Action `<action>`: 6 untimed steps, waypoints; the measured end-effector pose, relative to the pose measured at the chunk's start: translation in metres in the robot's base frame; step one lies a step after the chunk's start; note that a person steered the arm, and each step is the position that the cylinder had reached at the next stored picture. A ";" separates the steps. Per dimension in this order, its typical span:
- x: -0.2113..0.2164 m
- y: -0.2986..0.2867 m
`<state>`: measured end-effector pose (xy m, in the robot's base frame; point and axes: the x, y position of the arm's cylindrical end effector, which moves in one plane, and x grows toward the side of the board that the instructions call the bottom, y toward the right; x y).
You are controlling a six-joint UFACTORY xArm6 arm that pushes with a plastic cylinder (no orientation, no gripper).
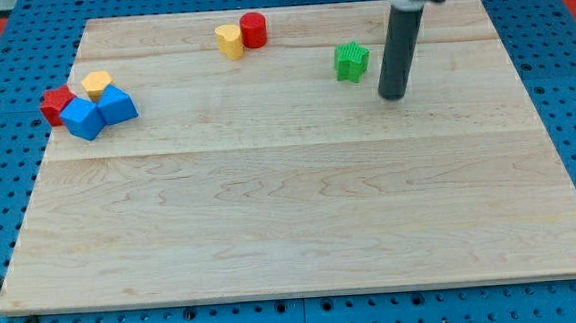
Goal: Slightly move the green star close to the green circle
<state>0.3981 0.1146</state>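
The green star (351,61) lies on the wooden board (302,221) near the view's top, right of centre. My tip (392,96) is just to the star's right and a little below it, with a small gap between them. The dark rod rises from the tip to the view's top edge. No green circle shows in this view.
A yellow heart (229,41) and a red cylinder (253,30) touch each other at the view's top centre. At the left, a red star (56,105), a yellow hexagon (97,85) and two blue blocks (83,118) (116,104) sit clustered together.
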 end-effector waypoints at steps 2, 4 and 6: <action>-0.046 -0.059; -0.068 0.049; -0.073 -0.062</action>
